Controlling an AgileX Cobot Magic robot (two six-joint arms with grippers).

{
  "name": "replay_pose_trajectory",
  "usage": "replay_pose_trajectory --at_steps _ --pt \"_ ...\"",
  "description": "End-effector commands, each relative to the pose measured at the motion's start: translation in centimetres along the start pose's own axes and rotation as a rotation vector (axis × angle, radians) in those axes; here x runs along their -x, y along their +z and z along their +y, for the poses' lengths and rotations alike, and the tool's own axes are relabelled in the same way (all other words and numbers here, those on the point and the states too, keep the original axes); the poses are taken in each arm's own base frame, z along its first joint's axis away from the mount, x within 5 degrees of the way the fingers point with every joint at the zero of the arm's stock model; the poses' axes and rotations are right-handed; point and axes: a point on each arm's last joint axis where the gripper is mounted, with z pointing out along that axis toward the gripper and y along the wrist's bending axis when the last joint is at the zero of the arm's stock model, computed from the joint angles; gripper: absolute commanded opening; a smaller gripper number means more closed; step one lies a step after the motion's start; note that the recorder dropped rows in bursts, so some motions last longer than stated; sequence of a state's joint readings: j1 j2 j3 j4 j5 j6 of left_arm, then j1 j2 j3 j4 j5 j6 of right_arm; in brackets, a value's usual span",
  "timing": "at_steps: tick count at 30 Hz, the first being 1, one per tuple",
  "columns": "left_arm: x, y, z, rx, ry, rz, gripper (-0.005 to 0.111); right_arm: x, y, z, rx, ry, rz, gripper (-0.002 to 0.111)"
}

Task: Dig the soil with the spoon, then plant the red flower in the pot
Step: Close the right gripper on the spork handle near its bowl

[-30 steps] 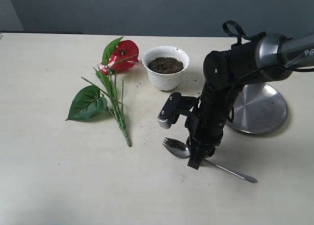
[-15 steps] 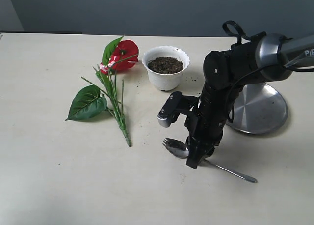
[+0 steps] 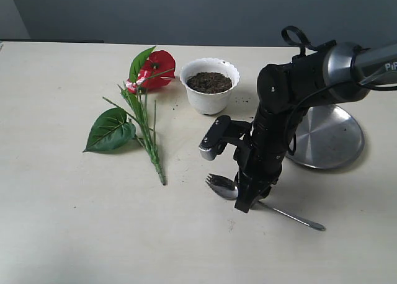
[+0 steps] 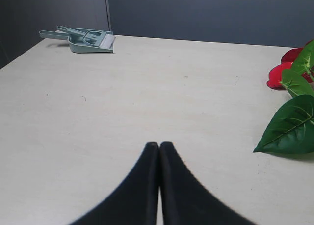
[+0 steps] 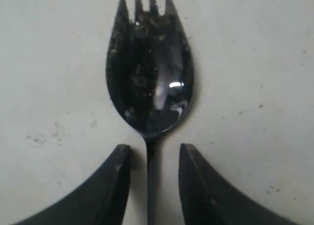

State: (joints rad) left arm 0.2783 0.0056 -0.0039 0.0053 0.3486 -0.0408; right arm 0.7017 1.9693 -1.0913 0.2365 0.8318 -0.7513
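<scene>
**Right claw down over the spoon neck, not closed yet**

The spoon (image 3: 224,186) lies flat on the table (image 3: 68,228), tined bowl toward the flower side, thin handle running out toward the near right. Specks of dirt stick to the bowl in the right wrist view (image 5: 149,82). The right gripper (image 5: 150,183) straddles the handle just behind the bowl; fingers (image 5: 110,185) part on either side with a gap to the metal, so it is open and gripping nothing. In the exterior view the same gripper (image 3: 244,203) sits at table level on the spoon neck.

The pot (image 3: 209,85) stands well apart behind, soil (image 3: 209,82) filling it about to the rim, a few crumbs on the table around it. The red flower (image 3: 149,73) lies flat to the pot's left, stems toward the near edge. Steel plate (image 3: 332,135) behind the right arm. Left gripper (image 4: 159,185) pressed shut on nothing, hovering over bare table; green dustpan (image 4: 83,38) far off.

Risks, my guess: the handle is thin and flat on the table, so closing could skid it, pinch it crooked or tip the bowl up. Grabbing so near the bowl leaves little reach for digging.

Against a second ago: arm holding still; spoon, pot and flower unmoved.
</scene>
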Motion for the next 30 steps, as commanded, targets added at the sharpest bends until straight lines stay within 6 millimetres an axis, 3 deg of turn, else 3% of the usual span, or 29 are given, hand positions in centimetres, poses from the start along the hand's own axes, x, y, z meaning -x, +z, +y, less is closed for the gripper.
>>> replay_pose_trajectory --at_steps 1,19,30 --pt "0.0 0.0 0.0 -0.002 -0.001 -0.014 0.000 -0.1 0.5 0.0 0.017 0.013 0.010 0.034" --pt "0.0 0.0 0.0 -0.002 -0.001 -0.014 0.000 -0.1 0.5 -0.1 0.010 0.013 0.014 0.034" --pt "0.0 0.0 0.0 -0.002 -0.001 -0.014 0.000 -0.3 1.7 -0.2 0.033 0.021 0.048 0.034"
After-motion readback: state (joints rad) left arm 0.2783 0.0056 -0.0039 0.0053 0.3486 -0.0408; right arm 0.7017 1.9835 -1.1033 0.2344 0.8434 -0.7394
